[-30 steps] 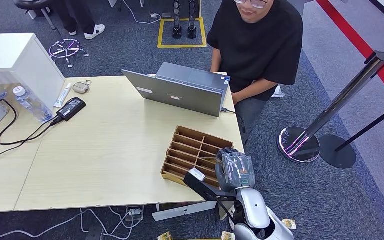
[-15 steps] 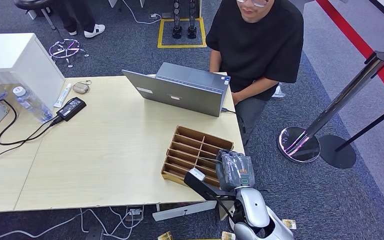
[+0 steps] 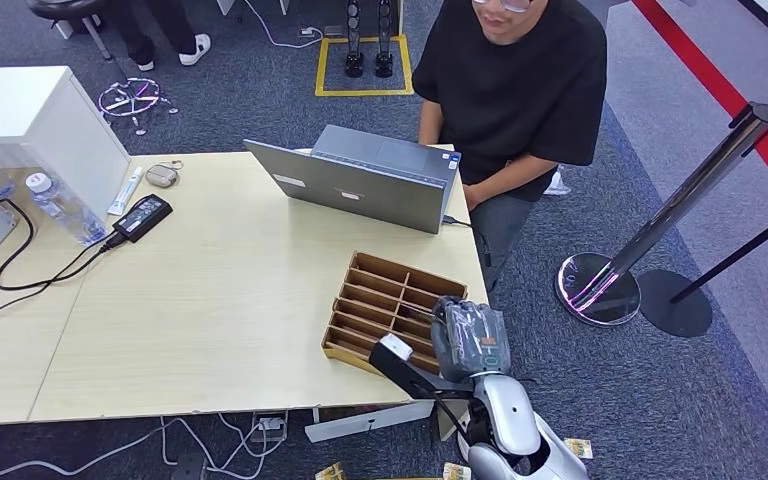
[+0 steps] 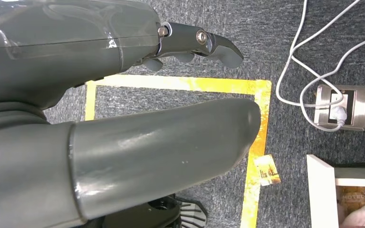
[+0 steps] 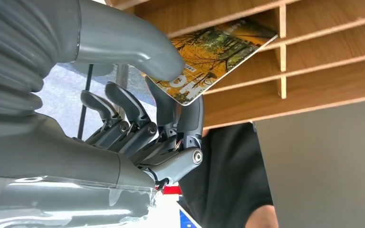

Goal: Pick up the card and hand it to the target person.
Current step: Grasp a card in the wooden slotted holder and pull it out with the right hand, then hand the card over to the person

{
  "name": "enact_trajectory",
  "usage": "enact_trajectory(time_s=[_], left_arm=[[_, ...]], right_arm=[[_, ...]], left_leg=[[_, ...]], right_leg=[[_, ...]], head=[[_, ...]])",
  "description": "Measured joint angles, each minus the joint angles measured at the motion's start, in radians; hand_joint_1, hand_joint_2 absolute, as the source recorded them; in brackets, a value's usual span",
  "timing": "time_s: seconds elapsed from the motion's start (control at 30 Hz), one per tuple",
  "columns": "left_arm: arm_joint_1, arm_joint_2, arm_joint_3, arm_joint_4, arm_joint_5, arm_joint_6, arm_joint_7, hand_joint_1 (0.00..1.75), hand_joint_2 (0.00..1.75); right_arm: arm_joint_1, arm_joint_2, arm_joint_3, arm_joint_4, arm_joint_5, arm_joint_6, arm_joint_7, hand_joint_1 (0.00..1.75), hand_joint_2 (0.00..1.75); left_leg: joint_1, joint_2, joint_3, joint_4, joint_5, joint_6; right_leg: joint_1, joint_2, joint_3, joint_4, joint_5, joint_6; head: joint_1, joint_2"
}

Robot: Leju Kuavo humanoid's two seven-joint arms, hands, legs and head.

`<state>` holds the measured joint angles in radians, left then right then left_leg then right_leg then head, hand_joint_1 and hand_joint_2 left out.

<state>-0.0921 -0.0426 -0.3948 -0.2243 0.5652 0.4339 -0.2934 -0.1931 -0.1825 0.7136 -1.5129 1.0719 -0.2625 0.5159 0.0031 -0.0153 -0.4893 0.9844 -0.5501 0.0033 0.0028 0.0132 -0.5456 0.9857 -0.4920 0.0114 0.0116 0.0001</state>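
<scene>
A card [image 5: 214, 57] printed with autumn trees lies tilted in a slot of the wooden divider tray [image 3: 380, 300], one corner sticking out. My right hand [image 3: 468, 338] is at the tray's near right corner and pinches the card's corner between its thumb [image 5: 138, 42] and a finger. The person [image 3: 510, 90] in a black shirt sits at the table's far side behind an open laptop [image 3: 360, 180]. In the left wrist view my left hand [image 4: 147, 118] hangs over the carpet, fingers apart and holding nothing.
A white cabinet [image 3: 30, 120], a water bottle [image 3: 55, 205] and a power adapter [image 3: 142, 215] with cables are at the table's left. A chrome stanchion [image 3: 660, 230] stands on the right. A loose card [image 4: 267, 170] lies on the floor by yellow tape.
My right hand has shifted very slightly at the tray's corner, still on the card. The card has tilted in my grip, and a bystander's foot at the far left has moved.
</scene>
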Motion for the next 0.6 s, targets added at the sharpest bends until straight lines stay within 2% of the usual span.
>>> enact_trajectory(time_s=[0.6], left_arm=[[0.001, 0.0, -0.01, 0.0, 0.016, 0.0, -0.014, 0.0, 0.0]], right_arm=[[-0.014, -0.012, -0.08, -0.126, 0.001, -0.087, -0.057, 1.75, 1.75]], left_leg=[[0.0, 0.0, 0.0, 0.0, 0.0, 0.0]], right_leg=[[0.0, 0.0, 0.0, 0.0, 0.0, 0.0]], head=[[0.0, 0.0]])
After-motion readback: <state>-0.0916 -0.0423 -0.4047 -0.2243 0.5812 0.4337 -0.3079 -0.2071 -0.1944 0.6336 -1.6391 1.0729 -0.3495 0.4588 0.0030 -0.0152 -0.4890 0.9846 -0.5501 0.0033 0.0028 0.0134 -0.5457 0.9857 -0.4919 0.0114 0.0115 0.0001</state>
